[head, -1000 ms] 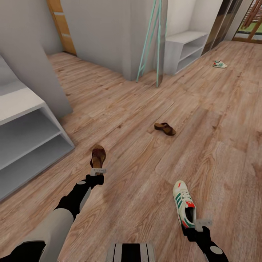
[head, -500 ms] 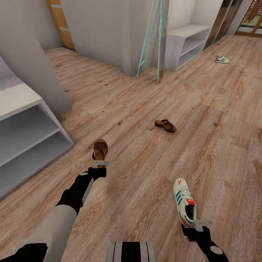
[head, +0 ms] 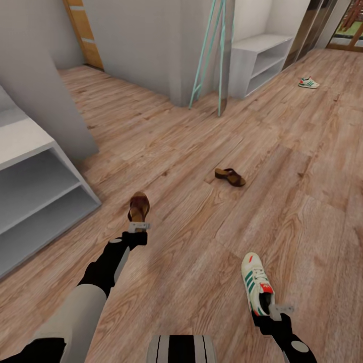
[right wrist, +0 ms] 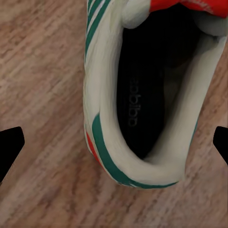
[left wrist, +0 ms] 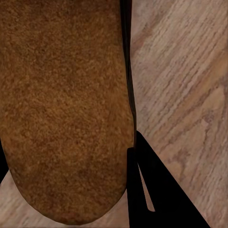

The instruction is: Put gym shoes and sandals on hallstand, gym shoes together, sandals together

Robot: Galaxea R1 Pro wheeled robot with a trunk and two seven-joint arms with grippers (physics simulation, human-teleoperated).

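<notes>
- Wood-grain corridor floor [head: 166,151] fills the scene, with grey-white walls behind.
- Hallstand [head: 35,196] sits at the left edge, its two open shelves facing the floor.
- Left gripper [head: 138,226] is at the heel of one brown sandal [head: 138,205]; whether its fingers grip it cannot be told (the left wrist view shows the tan footbed [left wrist: 64,109] close up, a dark finger [left wrist: 156,190] beside it).
- Second sandal [head: 230,176] lies on the floor, well apart.
- Right gripper [head: 275,308] is at the heel of a gym shoe [head: 257,285]; in the right wrist view its fingertips [right wrist: 9,147] stand wide, clear of the shoe [right wrist: 147,95].
- Second gym shoe [head: 308,82] lies far off, near a white bench [head: 259,58].
</notes>
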